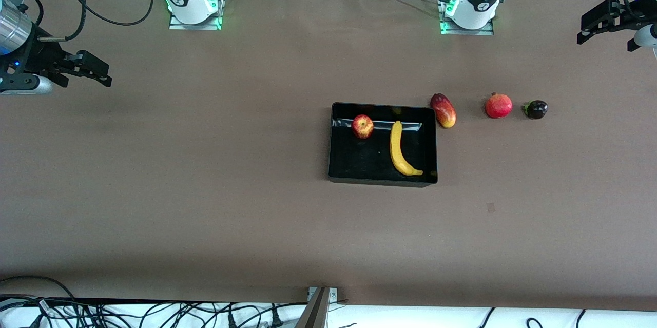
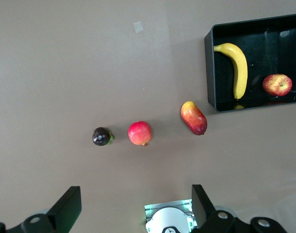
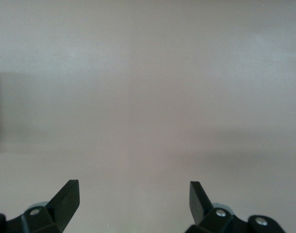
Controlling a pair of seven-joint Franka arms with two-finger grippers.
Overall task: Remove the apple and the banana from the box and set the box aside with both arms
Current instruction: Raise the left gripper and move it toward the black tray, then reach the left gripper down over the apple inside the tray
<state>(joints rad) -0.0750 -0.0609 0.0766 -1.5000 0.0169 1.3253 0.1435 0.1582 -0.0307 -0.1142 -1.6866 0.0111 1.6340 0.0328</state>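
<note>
The glossy black box (image 1: 359, 166) (image 2: 210, 73) sits near the middle of the table. Inside it lie the small red-and-yellow apple (image 1: 363, 126) (image 2: 277, 84) and the long yellow banana (image 1: 397, 148) (image 2: 241, 68), apart from each other. My left gripper (image 1: 581, 29) (image 2: 136, 206) hangs open and empty high over the left arm's end of the table, well away from the box. Over the right arm's end, my right gripper (image 1: 107, 75) (image 3: 134, 199) is also open and empty, with only bare table under it.
A red-yellow mango (image 1: 443, 110) (image 2: 193, 118) lies just beside the box toward the left arm's end. A red pomegranate (image 1: 498, 105) (image 2: 139, 133) and a dark purple fruit (image 1: 536, 109) (image 2: 102, 136) follow in a row. Cables run along the table's front edge.
</note>
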